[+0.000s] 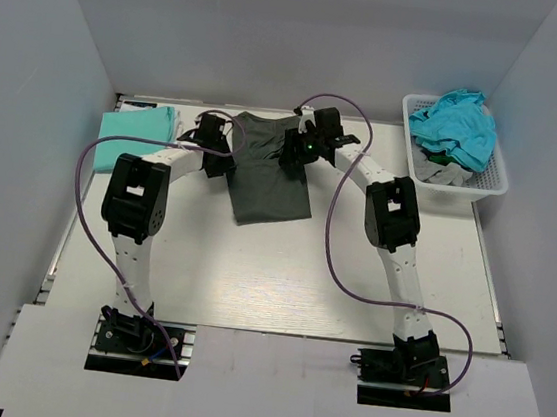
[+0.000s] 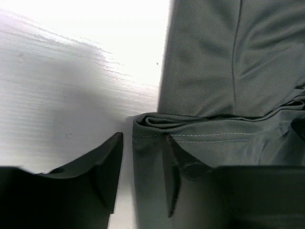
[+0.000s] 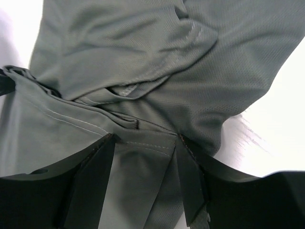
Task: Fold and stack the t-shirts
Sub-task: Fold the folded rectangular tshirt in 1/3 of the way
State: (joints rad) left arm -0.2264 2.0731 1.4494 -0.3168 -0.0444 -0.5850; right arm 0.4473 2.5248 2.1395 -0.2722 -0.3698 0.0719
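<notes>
A dark charcoal-grey t-shirt (image 1: 270, 177) lies partly folded on the table at the back middle. My left gripper (image 1: 220, 154) is at its left edge. In the left wrist view it (image 2: 142, 164) is open, with the shirt's stitched hem (image 2: 147, 157) between its jaws. My right gripper (image 1: 300, 149) is over the shirt's upper right part. In the right wrist view it (image 3: 143, 164) is open, with a bunched fold of the grey shirt (image 3: 143, 71) between its jaws. A folded mint-green t-shirt (image 1: 136, 134) lies at the back left.
A white lattice basket (image 1: 493, 183) stands at the back right, holding a teal shirt (image 1: 457, 123) and a grey shirt (image 1: 442, 172). White walls enclose the table on three sides. Purple cables loop from both arms over the table.
</notes>
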